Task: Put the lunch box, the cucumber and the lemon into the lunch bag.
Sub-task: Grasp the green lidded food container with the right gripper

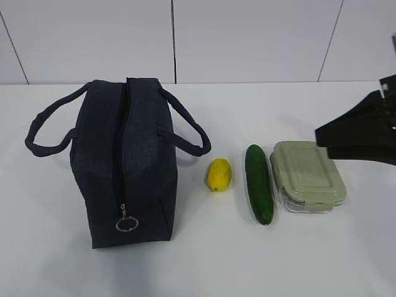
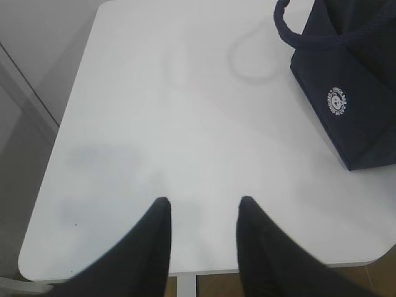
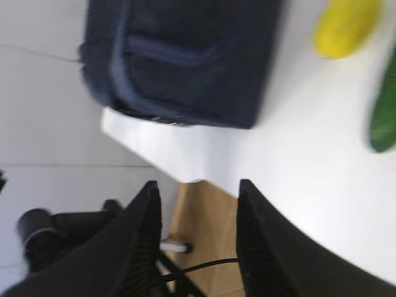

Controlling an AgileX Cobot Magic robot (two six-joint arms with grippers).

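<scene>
The lunch bag (image 1: 127,164) stands at the left of the outside view, zipped up, with its silver ring pull (image 1: 126,224) near the bottom. To its right lie the lemon (image 1: 219,174), then the cucumber (image 1: 260,183), then the lunch box (image 1: 307,176), all in a row on the white table (image 1: 204,260). The cucumber and box are just beside each other.

The right claw (image 3: 197,185) is partly open and holds nothing. In its own view the bag sits at the upper left, the lemon at the upper right, and a bit of cucumber at the right edge. That picture is blurry. In the outside view only a dark piece of this arm shows at the right edge, above the box.

The left claw (image 2: 201,204) is partly open too, and empty. It hangs over bare table, and the bag is in the upper right corner, cut off.

A pale tiled wall (image 1: 247,37) stands behind the table.
</scene>
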